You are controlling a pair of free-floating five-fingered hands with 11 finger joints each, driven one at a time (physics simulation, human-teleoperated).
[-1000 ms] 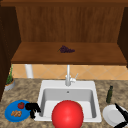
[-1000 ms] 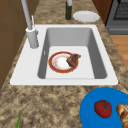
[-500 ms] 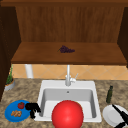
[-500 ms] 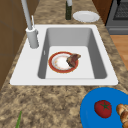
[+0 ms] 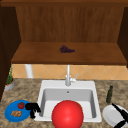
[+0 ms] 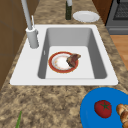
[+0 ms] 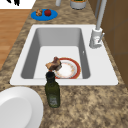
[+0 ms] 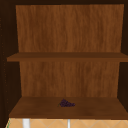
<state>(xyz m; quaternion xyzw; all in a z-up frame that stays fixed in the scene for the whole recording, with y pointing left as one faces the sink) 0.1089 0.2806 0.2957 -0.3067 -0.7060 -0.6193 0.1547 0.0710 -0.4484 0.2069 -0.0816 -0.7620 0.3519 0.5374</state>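
The blue plate lies on the surface left of the sink, carrying a tomato and a brown, nutty heap. My left hand hangs at that plate's right edge, just beside the tomato, fingers curled downward and holding nothing. My right hand is over the white plate at the right, fingers straight. A dark green bottle stands near it. In the basin, a red-rimmed plate bears a brown lump.
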